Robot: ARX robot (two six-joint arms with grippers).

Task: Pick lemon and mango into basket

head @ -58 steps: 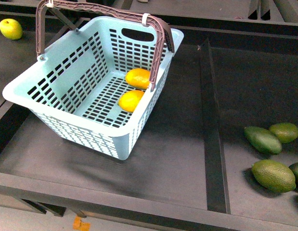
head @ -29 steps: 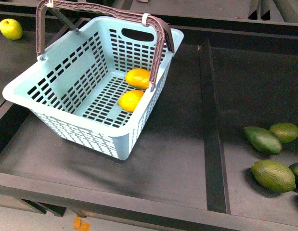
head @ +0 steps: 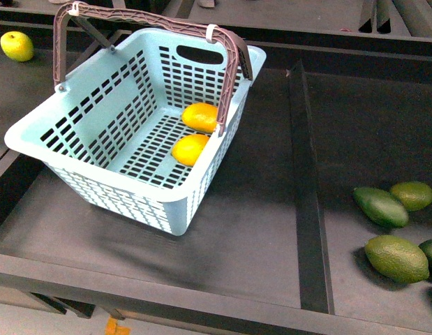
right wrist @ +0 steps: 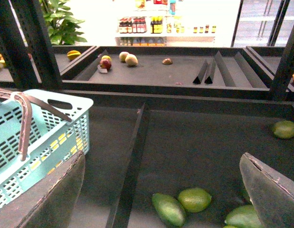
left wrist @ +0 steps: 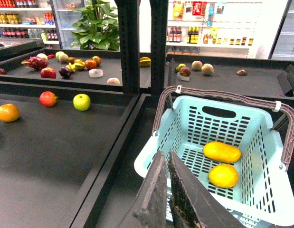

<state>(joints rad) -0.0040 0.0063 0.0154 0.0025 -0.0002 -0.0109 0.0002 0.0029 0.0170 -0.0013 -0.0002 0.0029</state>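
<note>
Left wrist view shows the left gripper [left wrist: 166,190] with its two dark jaws pressed together, clenched on nothing, raised above the near rim of the light teal slotted plastic basket [left wrist: 184,124] with the brown arched handle [left wrist: 222,96]. Inside lie the elongated yellow-orange mango [left wrist: 222,152] and, just beside it, the rounder yellow lemon [left wrist: 223,175] (the two nearly touch in the front view). The right gripper [right wrist: 161,190] hangs with its jaws spread wide, released, over the dark desk [right wrist: 194,142], above several dark green oval fruits [right wrist: 168,209]. From the front, the basket [head: 97,125] sits tilted-looking on the left shelf section, mango [head: 201,116] and lemon [head: 190,149] against its right wall.
</note>
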